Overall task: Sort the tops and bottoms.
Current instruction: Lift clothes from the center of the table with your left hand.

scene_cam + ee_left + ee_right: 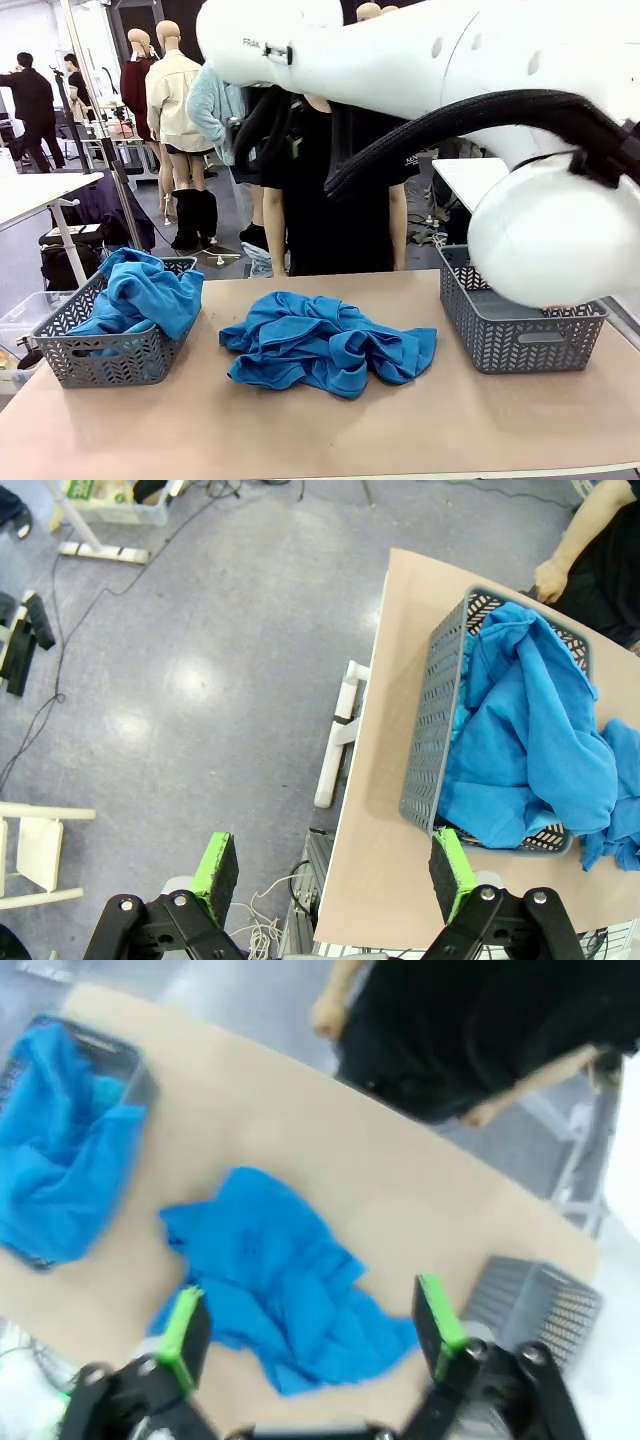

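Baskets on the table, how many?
2. The left basket sits at the robot's left end of the table, with blue cloth piled in it. The right basket sits at the right end. None seems hidden.

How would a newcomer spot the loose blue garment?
Start at the tan table. Midway between the left basket and the right basket lies a crumpled bright blue garment. Unlike the blue cloth in the left basket, it lies outside any basket.

A person in black [312, 205] stands behind the tan table [300, 430]
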### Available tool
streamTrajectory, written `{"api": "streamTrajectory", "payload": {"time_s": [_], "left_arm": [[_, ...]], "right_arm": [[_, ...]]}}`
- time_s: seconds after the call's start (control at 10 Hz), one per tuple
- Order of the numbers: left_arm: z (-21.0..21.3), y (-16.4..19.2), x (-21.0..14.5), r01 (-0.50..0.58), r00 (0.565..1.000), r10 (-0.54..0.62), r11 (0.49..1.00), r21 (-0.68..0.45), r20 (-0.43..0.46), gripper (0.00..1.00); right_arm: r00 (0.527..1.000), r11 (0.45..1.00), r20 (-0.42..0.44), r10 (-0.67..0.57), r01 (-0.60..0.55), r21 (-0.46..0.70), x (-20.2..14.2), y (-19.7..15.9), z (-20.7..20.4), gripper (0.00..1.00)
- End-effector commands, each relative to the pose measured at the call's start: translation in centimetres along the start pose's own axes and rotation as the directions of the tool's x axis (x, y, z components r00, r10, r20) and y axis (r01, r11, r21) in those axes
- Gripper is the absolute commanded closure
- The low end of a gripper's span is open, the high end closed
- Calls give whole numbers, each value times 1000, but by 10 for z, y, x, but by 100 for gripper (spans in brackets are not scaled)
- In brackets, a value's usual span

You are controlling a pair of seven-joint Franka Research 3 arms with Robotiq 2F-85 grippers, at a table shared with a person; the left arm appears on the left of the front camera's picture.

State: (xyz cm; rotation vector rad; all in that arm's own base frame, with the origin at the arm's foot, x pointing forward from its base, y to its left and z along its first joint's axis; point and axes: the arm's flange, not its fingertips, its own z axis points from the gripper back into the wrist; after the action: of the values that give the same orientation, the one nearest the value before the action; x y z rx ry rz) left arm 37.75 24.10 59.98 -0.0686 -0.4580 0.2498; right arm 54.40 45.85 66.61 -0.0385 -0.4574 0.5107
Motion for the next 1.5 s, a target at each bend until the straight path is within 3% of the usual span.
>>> {"api": "streamTrajectory", "payload": {"time_s": [0.0, 0.1, 0.3, 0.5, 0.7, 0.8, 0.9, 1.2, 1.3, 1.4], "left_arm": [[1, -1, 1, 2, 1000, -2, 1000, -2, 4, 0], [1, -1, 1, 2, 1000, -2, 1000, -2, 4, 0], [1, -1, 1, 2, 1000, -2, 1000, -2, 4, 0], [1, -1, 1, 2, 1000, -2, 1000, -2, 4, 0], [1, -1, 1, 2, 1000, -2, 1000, -2, 4, 0], [1, -1, 1, 2, 1000, -2, 1000, -2, 4, 0], [1, -1, 1, 2, 1000, -2, 1000, -2, 4, 0], [1, -1, 1, 2, 1000, -2, 1000, -2, 4, 0], [1, -1, 1, 2, 1000, -2, 1000, -2, 4, 0], [1, -1, 1, 2, 1000, -2, 1000, -2, 4, 0]], "right_arm": [[982, 967, -35, -188, 178, -181, -103, -90, 14, 0], [955, 926, -48, -292, 270, -263, -151, -129, 21, 0], [850, 820, -51, -525, 489, -297, -244, -201, 10, 0], [704, 694, -44, -709, 685, -220, -348, -245, -16, 0], [502, 490, 0, -865, 844, -217, -406, -270, -31, 0], [487, 479, 61, -871, 871, -110, -397, -274, -42, 0], [578, 578, -94, -811, 762, -292, -285, -273, 12, 0], [578, 578, -94, -811, 762, -292, -285, -273, 12, 0], [556, 549, -59, -829, 789, -275, -311, -269, 2, 0], [673, 639, 18, -739, 710, -296, -317, -303, 6, 0]]}}
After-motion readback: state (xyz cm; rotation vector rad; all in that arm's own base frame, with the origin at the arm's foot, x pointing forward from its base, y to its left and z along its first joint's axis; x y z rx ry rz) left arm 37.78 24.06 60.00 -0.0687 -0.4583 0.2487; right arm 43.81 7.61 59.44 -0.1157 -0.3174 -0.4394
